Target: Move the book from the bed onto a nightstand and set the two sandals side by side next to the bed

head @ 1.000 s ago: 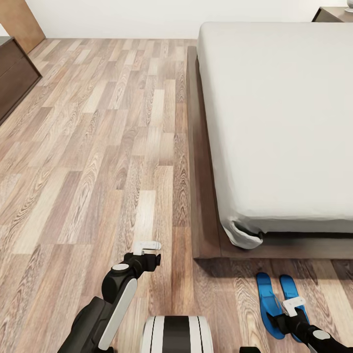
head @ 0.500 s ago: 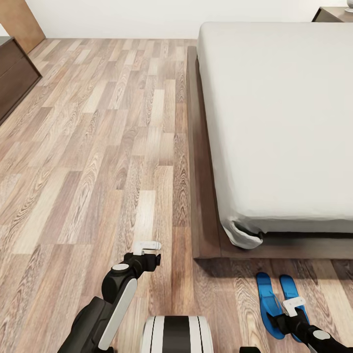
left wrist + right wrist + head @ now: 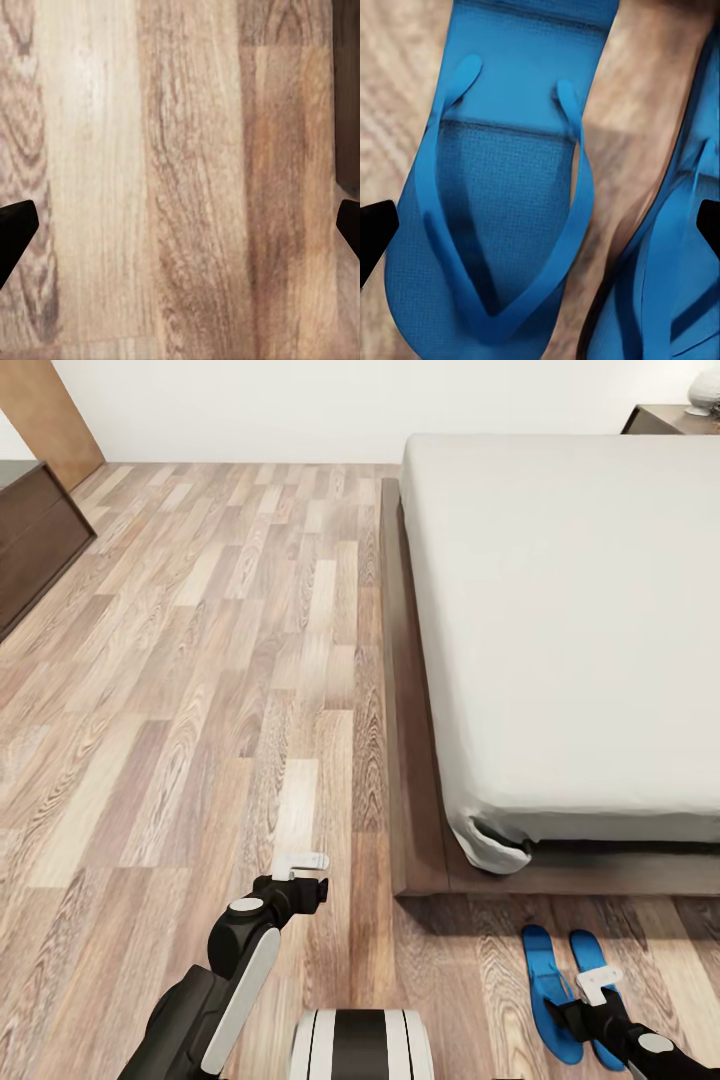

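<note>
Two bright-blue sandals (image 3: 547,988) (image 3: 588,952) lie side by side on the floor, just off the foot end of the bed's dark wooden frame (image 3: 405,760). My right gripper (image 3: 598,982) hovers open right above them; its wrist view has one sandal (image 3: 502,187) under the fingers and the other sandal (image 3: 675,285) beside it. My left gripper (image 3: 300,867) stands open over bare planks (image 3: 180,180), left of the bed's corner. The grey mattress (image 3: 570,620) is bare where I can see it. The book is out of view. A nightstand (image 3: 660,418) sits at the far right.
A white lamp base (image 3: 705,390) stands on the nightstand. A low dark-brown cabinet (image 3: 35,545) lines the left wall, with a tan wooden panel (image 3: 50,415) behind it. Wide wood floor stretches between the cabinet and the bed.
The whole picture has shifted down a little, so the camera has moved; more of the far wall and the nightstand shows. Arms, grippers and sandals keep their places.
</note>
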You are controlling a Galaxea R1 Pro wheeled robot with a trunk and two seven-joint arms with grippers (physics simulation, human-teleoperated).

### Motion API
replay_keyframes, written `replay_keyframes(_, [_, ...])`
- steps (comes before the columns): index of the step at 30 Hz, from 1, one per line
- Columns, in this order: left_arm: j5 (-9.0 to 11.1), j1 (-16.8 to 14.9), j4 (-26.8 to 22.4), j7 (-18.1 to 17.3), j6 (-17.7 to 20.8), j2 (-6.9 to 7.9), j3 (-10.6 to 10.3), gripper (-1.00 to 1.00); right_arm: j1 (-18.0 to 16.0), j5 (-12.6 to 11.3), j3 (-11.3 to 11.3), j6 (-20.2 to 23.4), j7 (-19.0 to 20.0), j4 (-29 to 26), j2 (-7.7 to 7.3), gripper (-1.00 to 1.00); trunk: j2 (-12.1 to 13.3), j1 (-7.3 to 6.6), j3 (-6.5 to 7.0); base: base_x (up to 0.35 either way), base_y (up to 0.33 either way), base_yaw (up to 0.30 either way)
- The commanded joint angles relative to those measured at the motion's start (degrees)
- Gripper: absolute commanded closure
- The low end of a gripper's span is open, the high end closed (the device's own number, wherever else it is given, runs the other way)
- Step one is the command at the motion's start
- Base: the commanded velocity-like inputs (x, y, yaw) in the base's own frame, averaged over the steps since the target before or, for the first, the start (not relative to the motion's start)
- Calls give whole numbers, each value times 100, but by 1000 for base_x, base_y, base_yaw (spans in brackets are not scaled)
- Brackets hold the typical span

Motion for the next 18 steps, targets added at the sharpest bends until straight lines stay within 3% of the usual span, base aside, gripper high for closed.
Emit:
replay_keyframes(1, [59, -3, -5, 56, 22, 0, -4, -100, -4, -23, 30, -19, 15, 5, -3, -100, 0, -3, 20, 0, 0, 0])
replay_keyframes(9, [56, -3, -5, 56, 32, 0, 6, -100, -5, -23, 39, -19, 15, 1, 5, -100, 11, -24, 198, 0, 0, -30])
replay_keyframes(18, [61, -3, -5, 60, 36, 0, 85, -100, -3, -16, 39, -19, 15, 0, 13, -100, 23, -47, 417, 0, 0, -234])
